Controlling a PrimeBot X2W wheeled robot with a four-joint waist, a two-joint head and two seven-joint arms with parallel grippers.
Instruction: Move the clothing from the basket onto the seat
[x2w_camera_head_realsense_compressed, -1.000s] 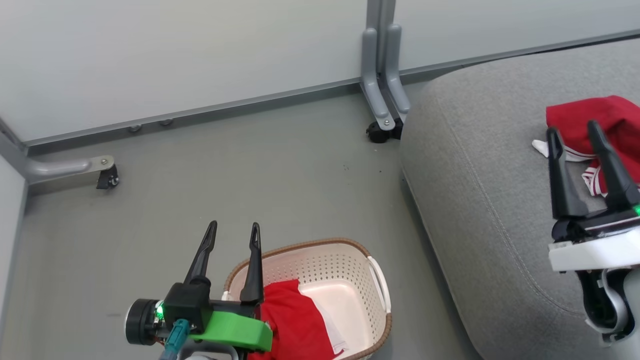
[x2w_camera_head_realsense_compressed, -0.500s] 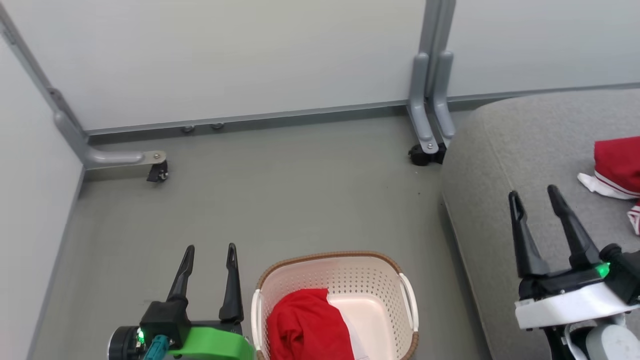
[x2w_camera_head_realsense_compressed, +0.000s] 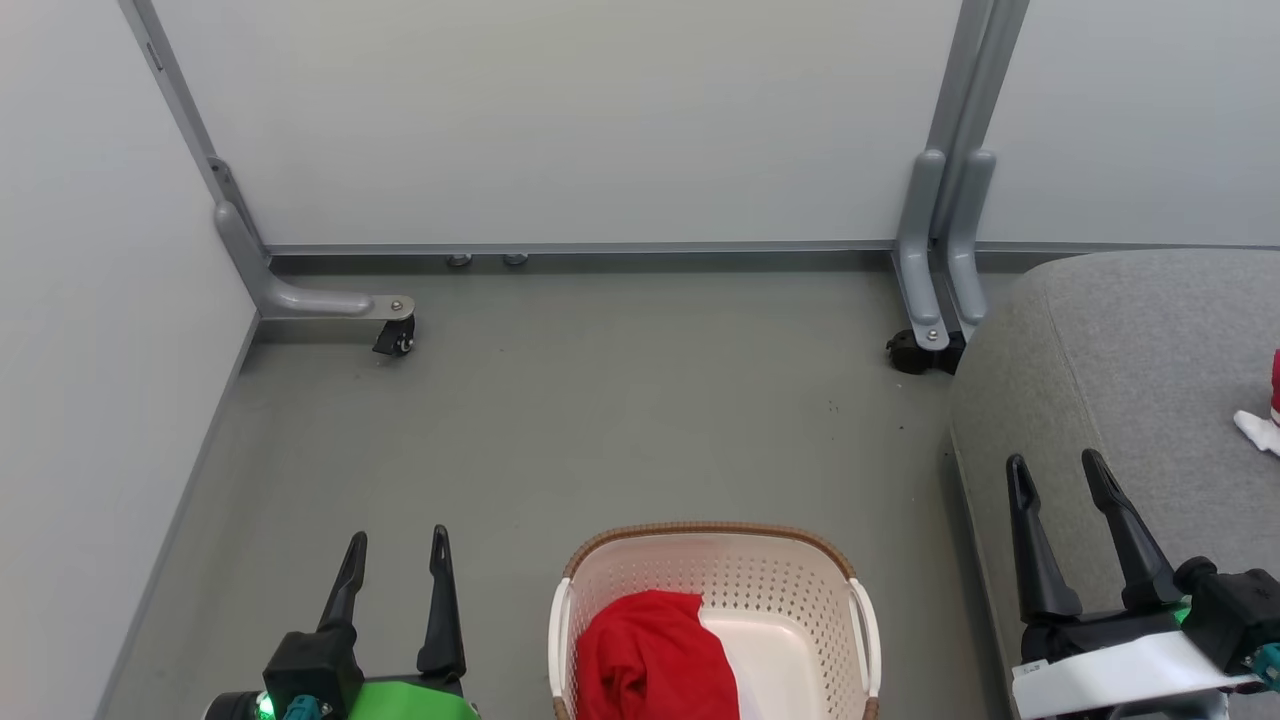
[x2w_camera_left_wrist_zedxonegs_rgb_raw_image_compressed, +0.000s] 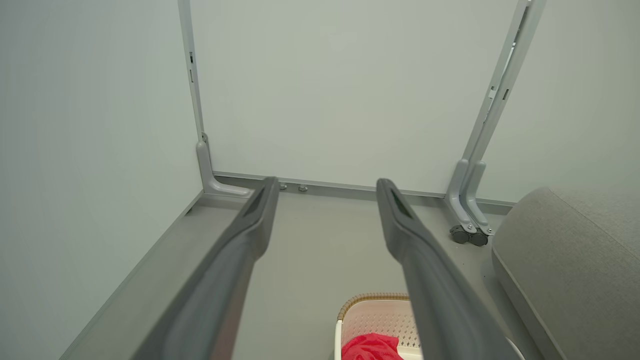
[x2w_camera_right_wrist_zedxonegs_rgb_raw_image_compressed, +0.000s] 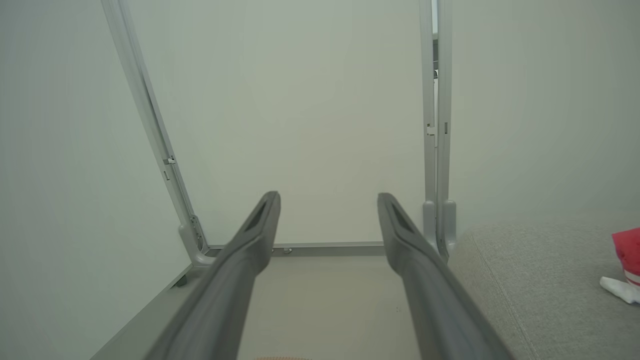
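Observation:
The cream basket (x2w_camera_head_realsense_compressed: 790, 575) with a brown rim stands on the floor at the bottom centre, and a red garment (x2w_camera_head_realsense_compressed: 650, 655) lies in its left half. In the left wrist view the basket (x2w_camera_left_wrist_zedxonegs_rgb_raw_image_compressed: 372, 315) and that garment (x2w_camera_left_wrist_zedxonegs_rgb_raw_image_compressed: 370, 347) show between the fingers, low down. At the right edge of the grey seat (x2w_camera_head_realsense_compressed: 1130, 360) lies a second piece of clothing (x2w_camera_head_realsense_compressed: 1262, 425), red with a white edge, also in the right wrist view (x2w_camera_right_wrist_zedxonegs_rgb_raw_image_compressed: 625, 265). My left gripper (x2w_camera_head_realsense_compressed: 397, 540) stands open left of the basket, holding nothing. My right gripper (x2w_camera_head_realsense_compressed: 1056, 465) stands open over the seat's left side, also holding nothing.
Pale partition walls close the back and left, standing on grey feet with black castors (x2w_camera_head_realsense_compressed: 395, 340) (x2w_camera_head_realsense_compressed: 915, 352). Bare grey floor (x2w_camera_head_realsense_compressed: 620, 400) lies between the walls, the basket and the seat.
The head camera has swung left, shifting the seat and its garment toward the right edge. The right gripper has drawn back from that garment to the seat's left side. Both grippers stay open.

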